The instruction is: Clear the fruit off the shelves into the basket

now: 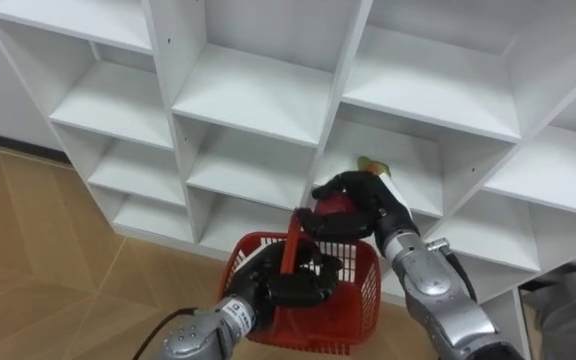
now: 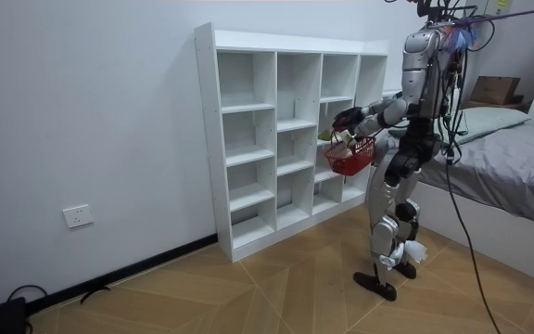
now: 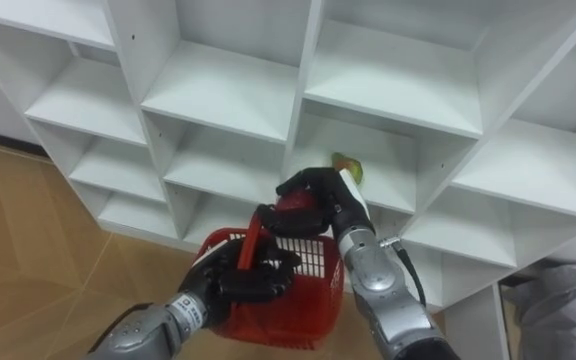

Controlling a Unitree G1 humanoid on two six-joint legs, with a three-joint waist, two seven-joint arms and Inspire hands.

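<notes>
A red plastic basket (image 1: 356, 300) hangs in front of the white closet (image 1: 258, 95). My left hand (image 1: 290, 285) is shut on its upright red handle (image 1: 291, 240). Just above the basket's rim, my right hand (image 1: 366, 198) is curled round a red fruit (image 1: 335, 206). Behind that hand, a yellow-green fruit (image 1: 373, 164) lies on the shelf of a middle compartment. In the room view I stand upright at the closet's right end, with the basket (image 2: 349, 160) held out before me at hip height.
The closet's other compartments (image 1: 118, 105) show bare white shelves. Wooden floor (image 1: 28, 250) lies below on the left. In the room view a bed (image 2: 508, 153) stands close behind me, and a cardboard box (image 2: 494, 90) sits by the wall.
</notes>
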